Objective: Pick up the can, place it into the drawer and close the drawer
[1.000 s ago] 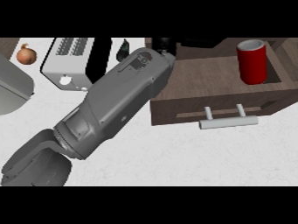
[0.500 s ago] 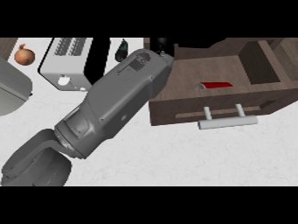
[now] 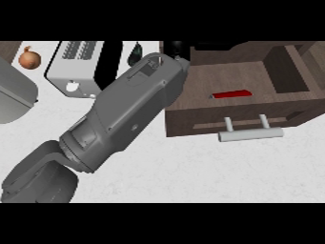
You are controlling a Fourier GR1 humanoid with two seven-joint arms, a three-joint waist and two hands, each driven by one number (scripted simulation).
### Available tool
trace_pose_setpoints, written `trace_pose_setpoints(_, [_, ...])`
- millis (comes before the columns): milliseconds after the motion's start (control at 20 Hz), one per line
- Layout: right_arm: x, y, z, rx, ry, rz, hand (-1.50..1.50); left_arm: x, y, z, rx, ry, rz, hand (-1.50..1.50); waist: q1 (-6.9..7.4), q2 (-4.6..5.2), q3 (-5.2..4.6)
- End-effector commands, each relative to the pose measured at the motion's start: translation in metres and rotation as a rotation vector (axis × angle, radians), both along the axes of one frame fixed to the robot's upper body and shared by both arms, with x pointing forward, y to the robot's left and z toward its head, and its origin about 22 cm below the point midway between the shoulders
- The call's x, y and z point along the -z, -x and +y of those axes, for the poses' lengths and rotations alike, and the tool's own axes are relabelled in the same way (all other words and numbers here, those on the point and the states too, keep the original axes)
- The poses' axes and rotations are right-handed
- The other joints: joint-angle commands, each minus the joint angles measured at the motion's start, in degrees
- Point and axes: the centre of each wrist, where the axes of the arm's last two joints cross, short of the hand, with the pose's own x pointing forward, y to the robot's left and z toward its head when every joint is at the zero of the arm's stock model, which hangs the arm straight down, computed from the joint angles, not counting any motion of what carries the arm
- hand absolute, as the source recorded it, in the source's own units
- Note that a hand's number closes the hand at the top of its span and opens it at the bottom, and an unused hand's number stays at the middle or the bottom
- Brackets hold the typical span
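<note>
Take the drawer point(image 3: 221, 102) as your landmark: dark wood, pulled out, at the upper right of the head view.

The can point(image 3: 230, 94) is inside the drawer. You see only a thin red sliver of it, low in the cavity just behind the front panel, toward the middle. Whether it stands or lies there you cannot tell from this angle.

The drawer's front panel carries a pale bar handle point(image 3: 249, 134) on two short posts, sticking out over the white desk point(image 3: 214, 176). Nothing touches the handle.

To the left of the drawer, one grey forearm point(image 3: 119, 116) runs on a diagonal from the lower left of the view up to the drawer's back left corner. Its robot hand point(image 3: 176, 47) shows only as a dark patch at that corner, just beyond the drawer's rear edge. Whether its fingers are spread or curled, you cannot tell. Which arm it is cannot be read for sure; from where it enters, take it as the left.

Further left of the drawer, past the forearm, sits a white toaster point(image 3: 77, 66) with dark slots. Left of that again lies an onion point(image 3: 30, 58). A large grey rounded object point(image 3: 3, 93) fills the far left edge.

No other robot hand is in view.
</note>
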Motion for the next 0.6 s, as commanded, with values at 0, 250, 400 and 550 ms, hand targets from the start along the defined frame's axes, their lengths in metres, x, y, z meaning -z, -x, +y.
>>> trace_pose_setpoints(0, [-0.009, -0.006, 0.019, 0.000, 0.127, -0.071, -1.50, 0.002, 0.002, -0.001, 0.024, 0.005, -0.040, -1.50, 1.22, -0.11, -0.01])
trace_pose_setpoints(250, [-0.016, -0.021, 0.029, -0.002, 0.272, -0.106, -1.50, -0.011, 0.002, -0.005, 0.009, 0.036, -0.066, -1.50, 2.03, -0.14, -0.01])
trace_pose_setpoints(400, [-0.026, -0.033, 0.050, 0.004, 0.344, -0.112, -1.50, -0.020, 0.001, -0.009, 0.008, 0.026, -0.077, -1.50, 3.18, -0.24, -0.08])
trace_pose_setpoints(550, [-0.017, -0.052, 0.056, 0.002, 0.420, -0.091, -1.50, -0.015, 0.003, -0.008, 0.013, 0.053, -0.042, -1.50, 3.00, -0.28, -0.03])
